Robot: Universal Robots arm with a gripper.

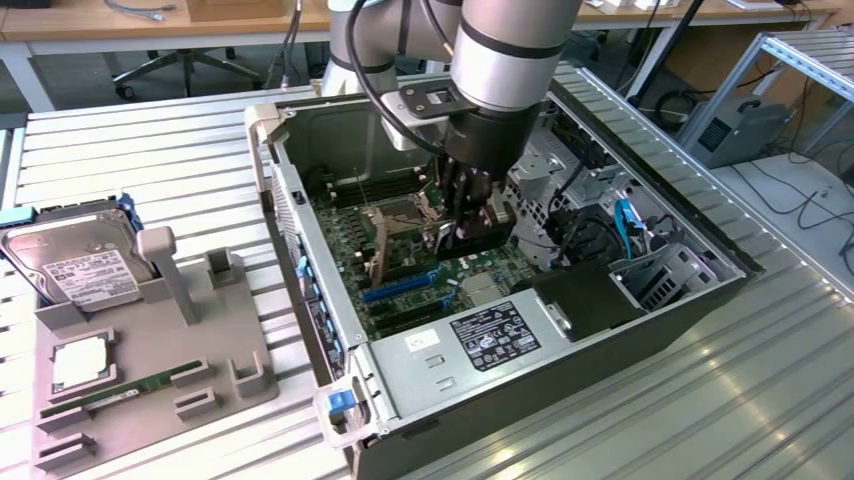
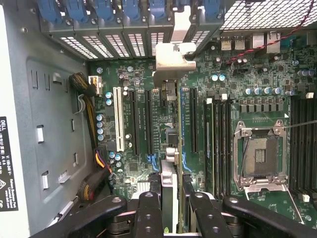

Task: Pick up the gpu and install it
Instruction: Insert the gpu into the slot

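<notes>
The exterior camera sat high and off to one side, angled down across the slatted metal table [image 1: 160,150] at the whole open computer case [image 1: 441,400], arm included, from a moderate distance. The wrist camera hung close inside that case, staring straight at the motherboard [image 2: 247,74]. Both views shared the motherboard, its empty CPU socket [image 2: 261,154] and expansion slots [image 2: 134,121].

One gpu [image 2: 171,148], one hard drive [image 1: 78,265], one memory stick [image 1: 123,392], one computer case [image 1: 400,400].
</notes>
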